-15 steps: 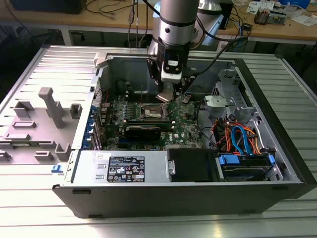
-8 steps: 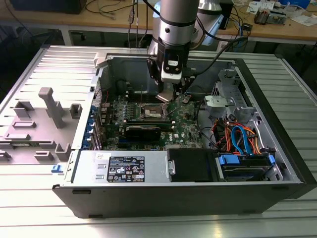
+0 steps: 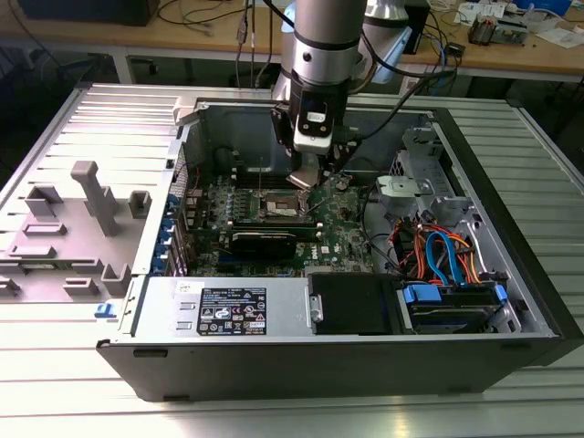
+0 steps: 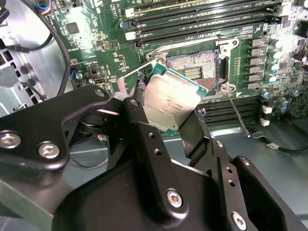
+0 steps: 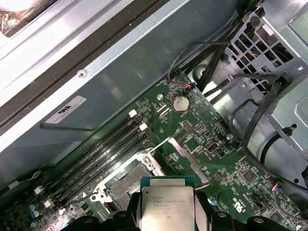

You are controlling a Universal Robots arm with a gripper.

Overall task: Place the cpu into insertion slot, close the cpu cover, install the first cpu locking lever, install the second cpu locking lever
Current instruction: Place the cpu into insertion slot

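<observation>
The cpu point(image 4: 171, 103) you are watching has a dull, faintly brushed silver-grey metal top. It sits between the matt black fingers point(image 4: 144, 139) of the gripper point(image 4: 166, 115), which carry bright steel screws. The insertion slot point(image 4: 195, 67) has a bare silver metal rim on the glossy green board point(image 4: 96, 43). In the exterior view, smooth plastic-sheathed cables point(image 3: 438, 251) lie at three o'clock from the board. The case wall point(image 3: 237, 128) is matt grey sheet metal and the table point(image 3: 73, 401) is ribbed aluminium.
</observation>
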